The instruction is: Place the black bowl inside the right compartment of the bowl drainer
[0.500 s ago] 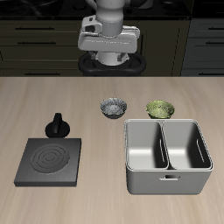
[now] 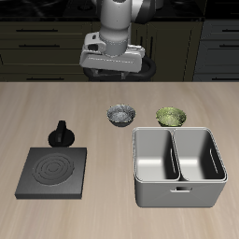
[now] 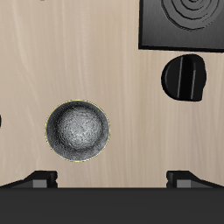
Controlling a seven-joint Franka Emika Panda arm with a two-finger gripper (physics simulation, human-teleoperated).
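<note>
1. Wrist view shows the black bowl (image 3: 78, 131) lying upright on the pale wood-grain surface (image 3: 52, 52), round, with a mottled grey-white inside and a thin pale rim.
2. Both fingertips (image 3: 39, 179) of the pincer (image 3: 114, 179) show wide apart with nothing between them; it is open and holds nothing, hanging well above the bowl.
3. Exterior view places the bowl (image 2: 119, 114) just behind the drainer (image 2: 179, 166), near its back corner and apart from it, with a green bowl (image 2: 170, 116) farther along that back wall.
4. My guess is that the pincer (image 2: 114, 77) sits high and spread because it is lining up for a descent onto the bowl's rim, already under way.
5. The drainer is a deep grey metallic bin with rounded corners and a central divider; both compartments look empty, so the task is still ahead.
6. A flat black square plate (image 2: 54, 172) with ringed grooves and a dark knobbed object (image 2: 62, 133) stand well clear.
</note>
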